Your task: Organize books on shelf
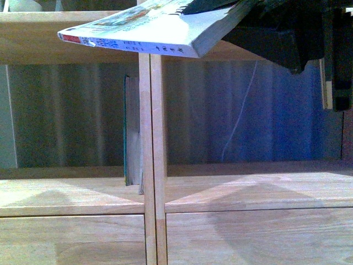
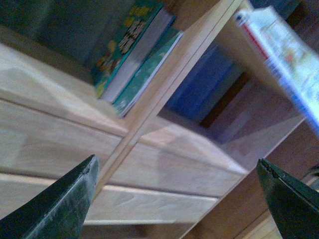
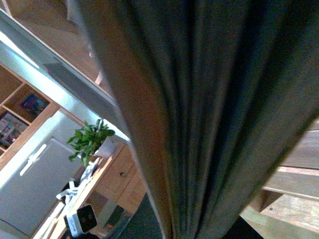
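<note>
Where the right arm is: it comes in high at the upper right of the front view; the right gripper is a dark shape at one end of the paperback
Right pincer: closed on the paperback; one dark finger lies on top of the cover and the dark bulk sits under it; the right wrist view is filled by the page edges, close and blurry
Left arm: low in front of the shelf, looking up at it; the left gripper has its two dark fingers wide apart with nothing between them
Shelf: two open boxes side by side with a wood divider between them; plain drawer fronts sit under them
Left box: the teal book stands up on its end, tight against the divider; the left wrist view shows a book with yellow letters right beside it, on the side away from the divider
Where the paperback is: up in the air in front of the top board, above the divider; I cannot tell if it touches the wood
Which way the paperback points: it lies almost flat, cover up; its long side runs left to right; the spine faces the camera, with the red end at the left; the right end is the one in the pincer
</note>
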Controlling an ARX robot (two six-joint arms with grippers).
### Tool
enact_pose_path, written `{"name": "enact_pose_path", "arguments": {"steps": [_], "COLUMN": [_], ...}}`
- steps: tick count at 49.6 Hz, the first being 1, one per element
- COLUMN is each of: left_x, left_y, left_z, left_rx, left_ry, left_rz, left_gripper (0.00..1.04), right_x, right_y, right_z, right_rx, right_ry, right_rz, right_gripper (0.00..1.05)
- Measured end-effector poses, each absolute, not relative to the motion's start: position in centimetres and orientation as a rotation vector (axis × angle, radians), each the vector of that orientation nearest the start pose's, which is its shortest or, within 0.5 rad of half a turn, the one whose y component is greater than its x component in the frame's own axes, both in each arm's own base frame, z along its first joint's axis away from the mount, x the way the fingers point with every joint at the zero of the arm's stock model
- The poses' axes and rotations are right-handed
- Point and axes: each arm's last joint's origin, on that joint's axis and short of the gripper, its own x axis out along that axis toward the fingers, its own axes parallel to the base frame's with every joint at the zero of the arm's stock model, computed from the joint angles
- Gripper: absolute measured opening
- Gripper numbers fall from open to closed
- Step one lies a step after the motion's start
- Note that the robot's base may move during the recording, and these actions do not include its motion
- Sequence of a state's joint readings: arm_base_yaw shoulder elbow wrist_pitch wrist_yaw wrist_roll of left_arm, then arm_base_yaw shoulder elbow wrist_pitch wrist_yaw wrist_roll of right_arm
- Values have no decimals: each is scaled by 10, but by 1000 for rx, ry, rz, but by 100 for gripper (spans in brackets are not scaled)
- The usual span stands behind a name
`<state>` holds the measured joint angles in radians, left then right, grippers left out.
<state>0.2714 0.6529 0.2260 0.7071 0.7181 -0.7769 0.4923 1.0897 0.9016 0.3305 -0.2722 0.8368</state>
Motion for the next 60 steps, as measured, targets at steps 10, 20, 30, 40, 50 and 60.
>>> {"name": "enact_pose_path", "arguments": {"steps": [10, 20, 30, 40, 50, 60], "left_x": [153, 158, 164, 168, 168, 169], "left_y": [18, 5, -7, -12, -19, -24], "left_z": [268, 280, 288, 293, 293, 292], "left_rx": [-865, -994, -1051, -1066, -1078, -1086], "left_ry": [-158, -170, -177, -181, -177, -163], "left_rz": [-603, -665, -712, -722, -738, -736], "left_gripper": [97, 97, 97, 97, 97, 97], "right_x": [210, 206, 193, 172, 164, 160], "right_y": [129, 135, 141, 147, 150, 152], "right_z": [362, 362, 361, 357, 360, 361], "right_rx": [811, 810, 810, 814, 821, 824], "right_ry": [197, 210, 238, 271, 262, 262], "right_rz": [787, 813, 866, 934, 949, 953], "right_gripper": [7, 7, 7, 7, 7, 7]}}
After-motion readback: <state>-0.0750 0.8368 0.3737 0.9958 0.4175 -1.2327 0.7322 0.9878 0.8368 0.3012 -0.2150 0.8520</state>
